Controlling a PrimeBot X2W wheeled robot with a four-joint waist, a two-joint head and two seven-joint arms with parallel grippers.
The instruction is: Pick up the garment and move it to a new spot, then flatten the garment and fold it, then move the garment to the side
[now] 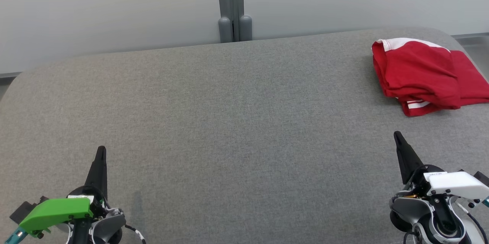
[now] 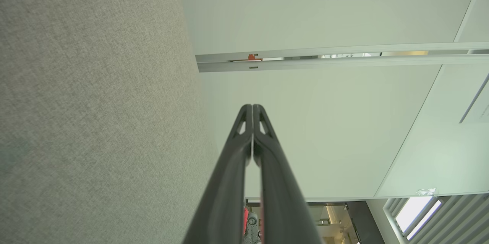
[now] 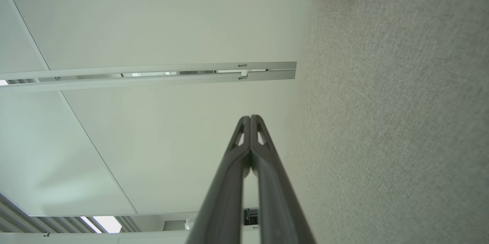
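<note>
Nearest, the left end effector (image 1: 101,151) and the right end effector (image 1: 398,136) are pointing forward over the grey surface (image 1: 237,122), fingers pressing together, gripping nothing. Farther back, the red garment (image 1: 422,72) is lying folded near the surface's far right corner.

Red garment (image 1: 424,74), white trim, folded, far right on grey surface (image 1: 229,122).

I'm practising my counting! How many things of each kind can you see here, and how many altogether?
Red garment, folded with white trim: 1
Pincers: 2, the left pincer and the right pincer, both shut
Grey cloth-covered table: 1
Total: 4
</note>
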